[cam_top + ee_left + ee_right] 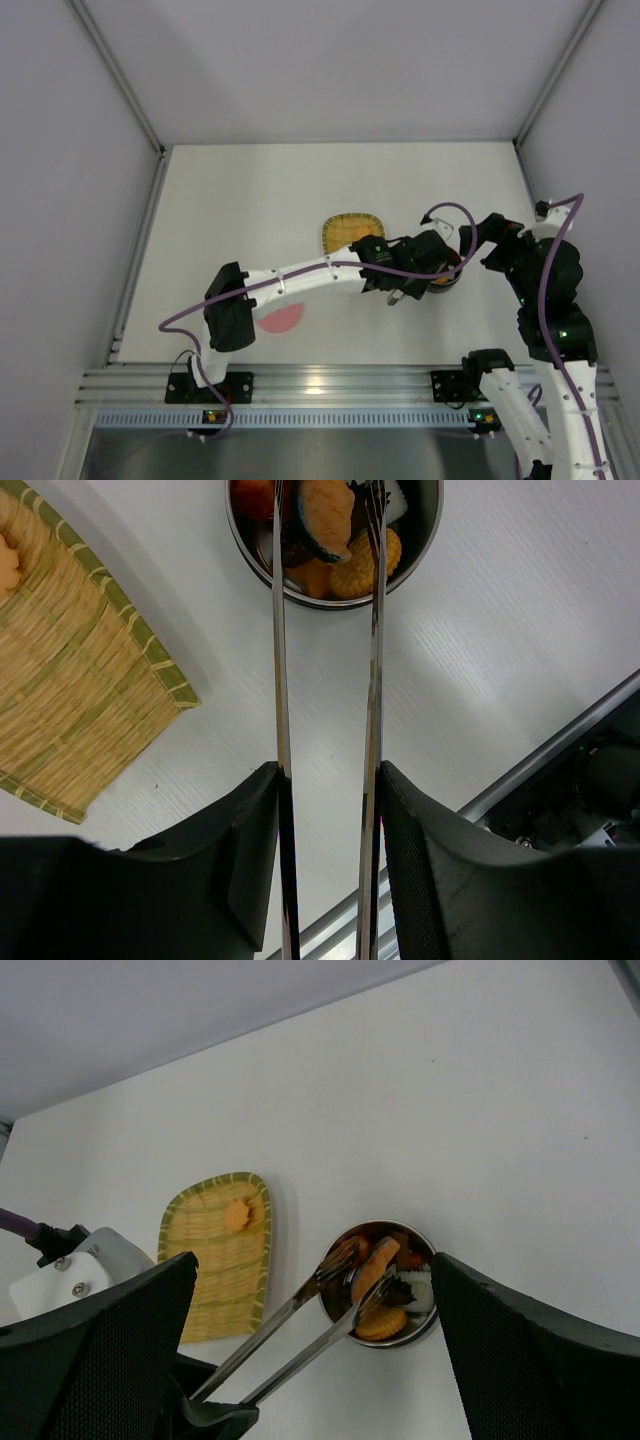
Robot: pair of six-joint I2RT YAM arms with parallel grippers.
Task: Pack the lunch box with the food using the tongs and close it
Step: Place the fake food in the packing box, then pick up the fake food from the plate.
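The steel lunch box [386, 1343] stands open on the white table, with food in it: a round orange cracker [383, 1323], dark bits and a white chunk. My left gripper [328, 770] is shut on the long silver tongs [281, 680], one arm against each finger. The tongs' tips reach into the lunch box [322, 604], slightly apart, with an orange slice [325, 515] loosely between them. My right gripper [313, 1260] hovers wide open above the lunch box, holding nothing. The pink lid [281, 318] lies on the table under the left arm.
The yellow woven tray [215, 1260] lies just left of the lunch box, with one orange piece [237, 1215] on it. Enclosure walls stand on three sides. The aluminium rail [320, 385] runs along the near edge.
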